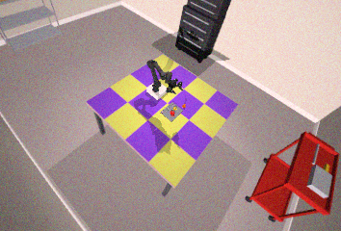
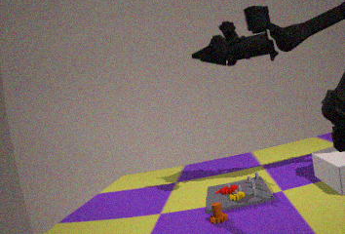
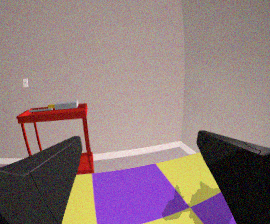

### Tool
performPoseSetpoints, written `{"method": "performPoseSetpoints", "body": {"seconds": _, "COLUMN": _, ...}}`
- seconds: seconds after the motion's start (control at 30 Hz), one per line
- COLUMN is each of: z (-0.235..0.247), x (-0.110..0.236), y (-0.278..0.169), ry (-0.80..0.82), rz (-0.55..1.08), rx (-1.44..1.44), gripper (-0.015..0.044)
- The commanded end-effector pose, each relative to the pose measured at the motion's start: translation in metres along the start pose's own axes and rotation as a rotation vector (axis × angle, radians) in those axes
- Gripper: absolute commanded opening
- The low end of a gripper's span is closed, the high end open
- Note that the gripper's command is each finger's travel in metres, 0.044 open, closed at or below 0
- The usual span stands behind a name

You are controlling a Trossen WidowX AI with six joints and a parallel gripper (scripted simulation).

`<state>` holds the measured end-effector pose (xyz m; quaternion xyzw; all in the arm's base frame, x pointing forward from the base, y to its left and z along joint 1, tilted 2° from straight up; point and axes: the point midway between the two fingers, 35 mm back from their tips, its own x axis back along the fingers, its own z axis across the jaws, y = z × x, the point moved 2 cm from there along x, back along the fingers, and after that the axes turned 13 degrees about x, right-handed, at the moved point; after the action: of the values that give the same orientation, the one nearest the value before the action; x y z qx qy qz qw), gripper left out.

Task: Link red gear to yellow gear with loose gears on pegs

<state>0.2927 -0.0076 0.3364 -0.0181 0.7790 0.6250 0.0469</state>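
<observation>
In the exterior view, the gripper, fingers apart and empty, hangs at the board's eleven o'clock; the orange gear stands at seven, probably light and stiff, best pinched by its upright hub; then the grey board.
</observation>
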Motion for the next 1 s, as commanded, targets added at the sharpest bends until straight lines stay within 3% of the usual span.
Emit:
{"method": "performPoseSetpoints", "body": {"seconds": 0.0, "z": 0.001, "x": -0.002, "y": -0.001, "ry": 0.006, "rz": 0.01, "rx": -0.003, "gripper": 0.0426}}
{"method": "performPoseSetpoints", "body": {"seconds": 0.23, "z": 0.063, "x": -0.05, "y": -0.055, "ry": 0.211, "rz": 0.401, "rx": -0.082, "gripper": 0.044}}
{"method": "performPoseSetpoints", "body": {"seconds": 0.4, "z": 0.12, "x": -0.065, "y": -0.102, "ry": 0.34, "rz": 0.723, "rx": -0.098, "gripper": 0.044}}
{"method": "performPoseSetpoints", "body": {"seconds": 0.57, "z": 0.175, "x": -0.059, "y": -0.15, "ry": 0.432, "rz": 1.05, "rx": -0.065, "gripper": 0.044}}
{"method": "performPoseSetpoints", "body": {"seconds": 0.8, "z": 0.236, "x": -0.024, "y": -0.21, "ry": 0.48, "rz": 1.493, "rx": 0.065, "gripper": 0.044}}
{"method": "performPoseSetpoints", "body": {"seconds": 0.97, "z": 0.238, "x": -0.02, "y": -0.216, "ry": 0.48, "rz": 1.535, "rx": 0.083, "gripper": 0.044}}
